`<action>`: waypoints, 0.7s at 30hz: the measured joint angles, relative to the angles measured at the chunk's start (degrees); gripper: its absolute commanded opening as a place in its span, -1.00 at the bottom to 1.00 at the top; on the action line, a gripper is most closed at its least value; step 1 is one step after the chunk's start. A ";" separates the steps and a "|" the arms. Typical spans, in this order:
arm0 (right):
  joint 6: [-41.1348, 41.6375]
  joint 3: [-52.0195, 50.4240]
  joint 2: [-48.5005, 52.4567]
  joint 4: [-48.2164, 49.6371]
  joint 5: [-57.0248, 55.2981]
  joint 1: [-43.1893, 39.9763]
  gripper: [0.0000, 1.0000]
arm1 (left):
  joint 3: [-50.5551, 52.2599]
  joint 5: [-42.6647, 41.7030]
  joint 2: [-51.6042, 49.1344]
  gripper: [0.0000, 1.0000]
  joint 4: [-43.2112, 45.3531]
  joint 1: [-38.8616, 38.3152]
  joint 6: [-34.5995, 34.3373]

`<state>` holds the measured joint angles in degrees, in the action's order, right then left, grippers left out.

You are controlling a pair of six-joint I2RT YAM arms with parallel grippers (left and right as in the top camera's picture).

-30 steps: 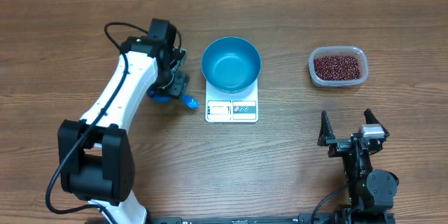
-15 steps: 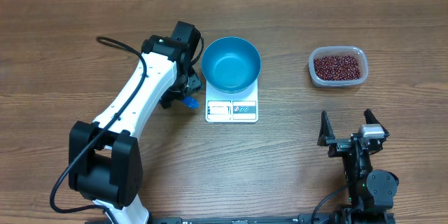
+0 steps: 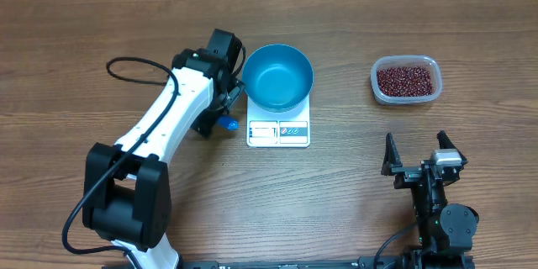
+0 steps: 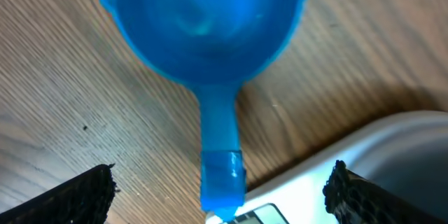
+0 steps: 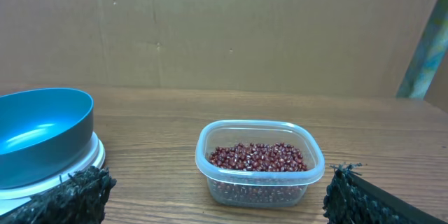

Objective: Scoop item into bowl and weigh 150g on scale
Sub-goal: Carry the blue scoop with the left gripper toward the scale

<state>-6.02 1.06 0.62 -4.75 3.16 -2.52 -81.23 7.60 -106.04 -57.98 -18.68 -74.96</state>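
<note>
**Ana:** Overhead, starting from the left: what is the left arm (image 3: 168,113) doing?

**Ben:** It reaches across the table (image 3: 84,34) to a spot just left of the scale (image 3: 278,133). Its wrist covers most of what lies under it.

**Ana:** And the left gripper (image 4: 220,189)?

**Ben:** The left wrist camera shows it best. The jaws are spread wide, with one fingertip in each lower corner of that view. The small blue scoop (image 4: 203,35) lies on the wood between them, and neither finger touches it. Its cup is empty and faces up. The handle points toward the scale's white edge, but I cannot tell whether the two touch.

**Ana:** What comes next, going right?

**Ben:** The blue bowl (image 3: 277,76) sits on the scale's platform, upright and empty. It hangs over the platform's sides, so only the display and button strip show in front of it.

**Ana:** Where are the beans (image 3: 406,81)?

**Ben:** All the ones I can see are in the clear plastic tub (image 5: 259,190), well to the right of the bowl. They form a shallow maroon layer.

**Ana:** And the right gripper (image 3: 415,143)?

**Ben:** It is at the near right, well apart from the tub. It faces the tub with its jaws spread wide and nothing between them.
</note>
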 measured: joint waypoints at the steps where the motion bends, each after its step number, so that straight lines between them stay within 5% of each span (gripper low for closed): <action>1: 0.04 0.00 0.00 -0.02 0.00 0.00 1.00 | 1.11 -0.02 0.00 0.99 0.68 0.00 -0.98; 21: 0.02 0.00 0.00 0.02 -0.02 0.00 1.00 | 4.17 2.10 -4.24 0.99 7.76 0.00 -4.68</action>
<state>-6.00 1.06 0.62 -4.73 3.14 -2.52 -77.06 9.69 -110.28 -50.22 -18.68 -79.64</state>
